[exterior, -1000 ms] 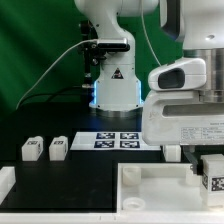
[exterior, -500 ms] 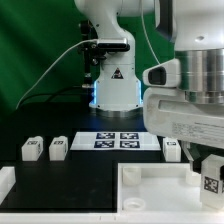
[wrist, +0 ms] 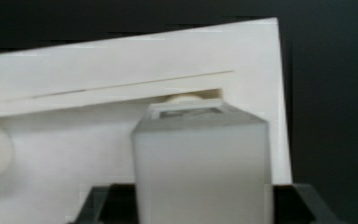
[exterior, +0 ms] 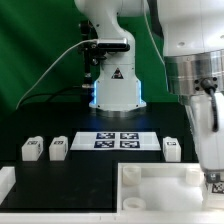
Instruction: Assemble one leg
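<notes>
White plastic with a black-and-white tag on its face, the leg (exterior: 214, 184) stands in the panel's corner at the desk's near edge, at the exterior view's right. It is pinched in the gripper (exterior: 211, 174). In the wrist view it stands upright and centred between dark finger bases, so I judge the jaws pressed onto its sides, though the fingertips are not plainly seen.

Under and behind it lies the white panel (exterior: 150, 186), raised rim up, along that same near edge. In the wrist view the panel's pale face fills the background, and a small rounded feature sits just past the leg's end. It may be the socket, but I cannot tell.

The step in hand looks like turning the leg to screw it into the panel's corner. The next move calls for opening the jaws, turning the gripper back and gripping the leg again for another turn.

Room is tight there, with the panel's rim just beside the leg and the desk's side edge close. A spare leg (exterior: 171, 149) stands just beyond the panel's far rim, near the arm. Two more legs (exterior: 32, 149) (exterior: 58, 148) sit well apart toward the opposite side edge. The marker board (exterior: 118, 139) lies mid-desk toward the far edge. Bare black desk (exterior: 95, 170) stays open between them.
</notes>
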